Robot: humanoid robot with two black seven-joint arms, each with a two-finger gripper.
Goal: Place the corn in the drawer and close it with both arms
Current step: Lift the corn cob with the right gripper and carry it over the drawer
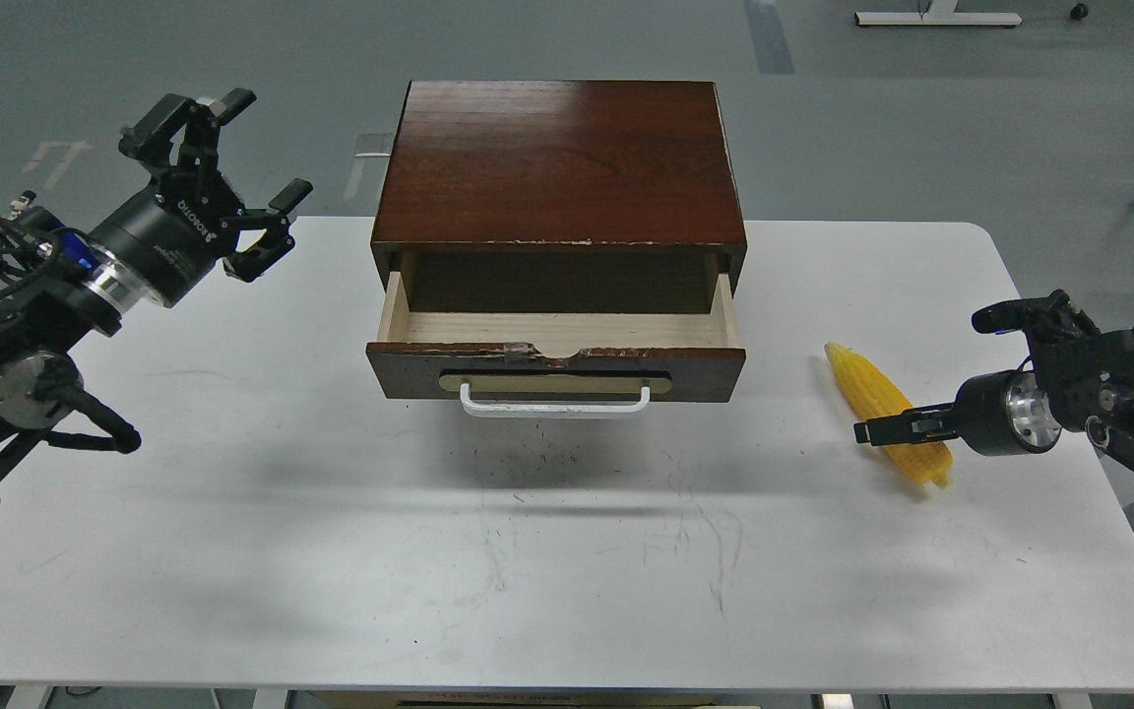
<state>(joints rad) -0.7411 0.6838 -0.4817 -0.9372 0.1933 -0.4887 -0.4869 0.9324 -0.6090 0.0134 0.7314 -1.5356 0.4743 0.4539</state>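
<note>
White bench [547, 571] scuffed in front, corn [880, 406] lying at three o'clock, right pincer [897, 425] over its thick end — grip cannot be told, drawer [555, 369] pulled open at centre, left pincer [232, 167] at ten o'clock — fingers spread, empty

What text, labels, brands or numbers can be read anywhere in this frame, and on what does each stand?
"ROBOTIQ": white lettering on the black body of the left gripper, seen tilted; this reading is uncertain.
Further white print on the left gripper's wrist cylinder: too small to read.
Right gripper, corn, drawer, cabinet, table: no text visible.
</note>
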